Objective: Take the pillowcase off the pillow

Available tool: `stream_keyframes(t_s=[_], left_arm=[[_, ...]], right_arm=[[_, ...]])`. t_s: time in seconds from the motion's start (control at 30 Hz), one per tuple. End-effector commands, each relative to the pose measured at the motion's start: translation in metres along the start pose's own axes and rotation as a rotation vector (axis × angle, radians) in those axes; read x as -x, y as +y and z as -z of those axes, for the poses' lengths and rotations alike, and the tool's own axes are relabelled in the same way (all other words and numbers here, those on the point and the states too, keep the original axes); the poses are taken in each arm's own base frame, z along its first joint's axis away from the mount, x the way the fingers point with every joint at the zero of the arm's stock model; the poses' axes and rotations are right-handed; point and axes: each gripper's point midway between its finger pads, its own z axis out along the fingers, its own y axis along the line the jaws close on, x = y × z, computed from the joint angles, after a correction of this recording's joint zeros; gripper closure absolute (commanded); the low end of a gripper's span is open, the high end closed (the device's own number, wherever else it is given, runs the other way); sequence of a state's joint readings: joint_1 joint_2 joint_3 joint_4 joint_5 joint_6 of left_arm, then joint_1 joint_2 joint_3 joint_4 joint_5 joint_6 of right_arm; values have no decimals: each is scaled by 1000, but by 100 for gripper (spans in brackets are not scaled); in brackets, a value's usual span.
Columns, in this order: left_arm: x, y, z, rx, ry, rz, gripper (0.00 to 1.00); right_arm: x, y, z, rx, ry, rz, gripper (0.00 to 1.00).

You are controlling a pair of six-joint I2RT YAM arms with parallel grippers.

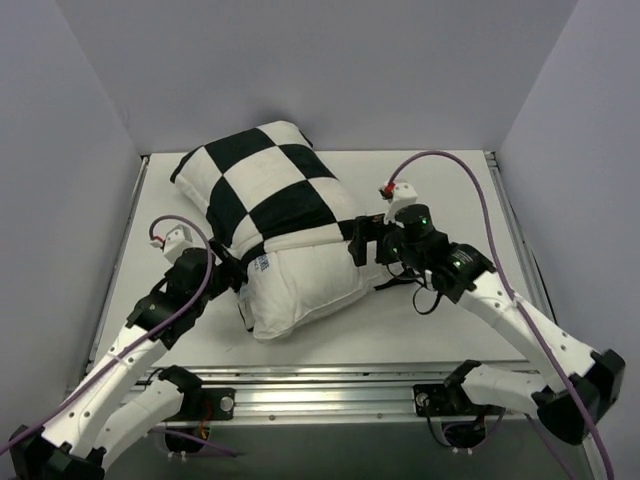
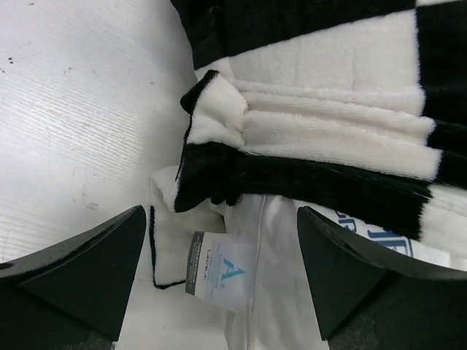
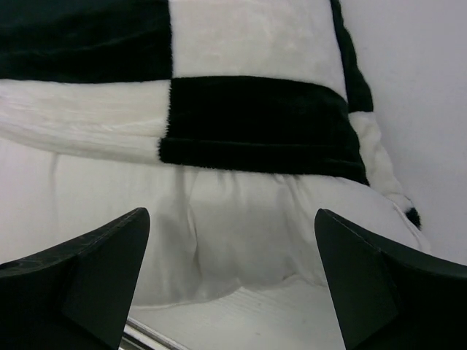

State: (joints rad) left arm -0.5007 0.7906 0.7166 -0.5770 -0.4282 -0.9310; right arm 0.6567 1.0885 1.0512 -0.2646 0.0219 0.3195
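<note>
The black and white checkered pillowcase (image 1: 270,190) covers the far half of the plain white pillow (image 1: 300,285), whose near half lies bare on the table. My left gripper (image 1: 233,272) is open at the pillow's left side. In the left wrist view it (image 2: 222,270) hovers over the bunched pillowcase hem (image 2: 328,146), the bare pillow (image 2: 273,313) and its label (image 2: 219,271). My right gripper (image 1: 358,246) is open at the pillow's right side. In the right wrist view it (image 3: 233,281) faces the bare pillow (image 3: 241,219) just below the pillowcase edge (image 3: 255,124). Neither gripper holds anything.
The white table (image 1: 450,330) is enclosed by grey walls on the left, back and right. A metal rail (image 1: 330,385) runs along its near edge between the arm bases. Purple cables (image 1: 470,175) loop over both arms.
</note>
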Motion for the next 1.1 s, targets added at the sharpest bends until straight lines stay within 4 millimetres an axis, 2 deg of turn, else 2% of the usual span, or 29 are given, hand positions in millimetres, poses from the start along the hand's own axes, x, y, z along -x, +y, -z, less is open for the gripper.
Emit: stream_keyframes(t_s=[0.0,0.03,0.07,0.1,0.13,0.17,0.2,0.23,0.27,0.3,0.33,0.4,0.5,0.63,0.67,0.7,0.77,0.83,0.9,0.93,0.97,1.0,1.03,1.07], left_arm=[[5,-26,-11,-60,23,-66,7],[2,-35,-25,-64,35,-81,7],[6,-45,-30,-76,34,-90,7],[7,-50,-37,-82,42,-122,6],[-5,-58,-52,-87,94,-149,6],[0,-73,-56,-115,99,-156,6],[-2,-78,-62,-123,112,-177,6],[-11,-87,-72,-149,146,-190,6],[-14,-94,-76,-171,159,-194,6],[-10,-107,-78,-214,150,-190,6],[-14,-112,-81,-231,165,-194,6],[-14,-132,-78,-301,164,-198,6],[-11,-151,-76,-356,150,-221,6],[2,-169,-80,-386,112,-247,6],[6,-172,-80,-388,99,-251,6],[12,-173,-83,-382,82,-265,6],[28,-184,-84,-385,41,-272,5],[46,-179,-88,-337,-8,-270,3],[68,-180,-83,-317,-52,-258,2],[82,-178,-77,-305,-86,-248,4],[98,-179,-70,-299,-119,-235,6],[102,-172,-66,-269,-119,-243,6],[117,-169,-54,-250,-166,-234,6],[123,-164,-45,-230,-173,-240,6]], right_arm=[[-23,5,-39,49,49,50,9],[-40,8,-51,77,97,69,9],[-45,15,-58,122,97,70,12],[-69,24,-60,191,159,65,22],[-80,35,-58,240,182,61,29],[-82,48,-55,289,175,63,37],[-85,59,-48,319,172,74,50],[-99,81,-38,369,193,101,56],[-103,92,-32,395,201,105,62],[-103,103,-22,432,195,102,70],[-107,111,-17,453,199,93,74],[-108,133,1,519,192,75,85],[-100,140,10,529,159,61,86],[-88,130,-6,444,116,86,88],[-78,134,-7,445,103,92,88],[-80,134,-15,432,112,104,87],[-70,132,-27,394,69,103,87],[-65,113,-48,331,62,77,87],[-57,103,-64,317,53,43,87],[-48,92,-71,293,34,28,86],[-41,91,-76,288,14,24,85],[-41,90,-84,275,18,26,85],[-26,95,-86,283,-18,22,85],[-29,96,-96,278,-4,23,84]])
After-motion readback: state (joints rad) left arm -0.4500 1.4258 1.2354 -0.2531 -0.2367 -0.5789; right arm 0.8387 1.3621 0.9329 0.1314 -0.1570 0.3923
